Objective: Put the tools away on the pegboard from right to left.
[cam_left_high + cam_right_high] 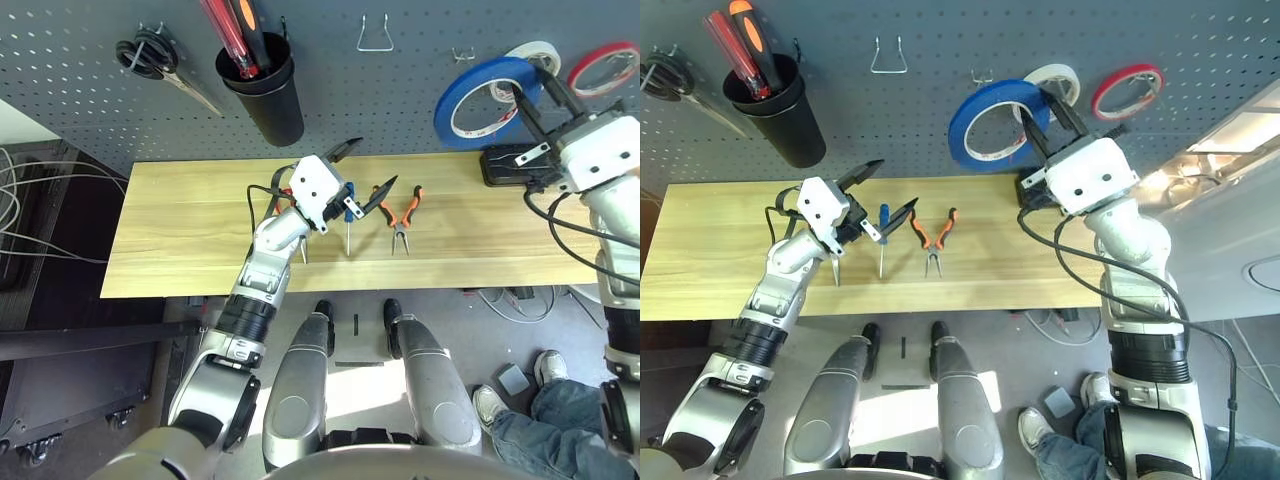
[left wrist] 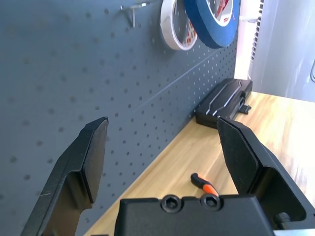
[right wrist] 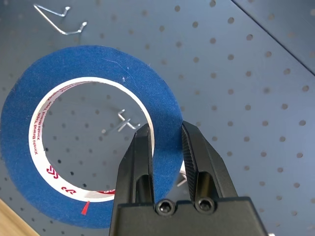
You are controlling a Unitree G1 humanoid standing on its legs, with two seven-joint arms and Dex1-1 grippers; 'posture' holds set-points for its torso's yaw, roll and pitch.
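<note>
My right gripper (image 3: 165,130) is shut on the rim of the blue tape roll (image 3: 98,64), holding it in front of the pegboard (image 1: 400,90). A small metal hook (image 3: 125,120) shows through the roll's hole. The orange-and-black pliers (image 1: 402,212) and the blue-handled screwdriver (image 1: 347,215) lie side by side on the wooden table (image 1: 180,230). The red-handled scissors (image 1: 283,195) lie partly hidden under my left forearm. My left gripper (image 1: 372,165) hovers open above the screwdriver and pliers, holding nothing.
A white tape roll (image 1: 535,55) and a red one (image 1: 605,65) hang beside the blue roll. On the pegboard are a black cup (image 1: 265,85) with screwdrivers, black-handled scissors (image 1: 150,55) and a wire hook (image 1: 375,35). A black box (image 1: 505,165) sits at the table's back right. A person's legs (image 1: 540,400) are below.
</note>
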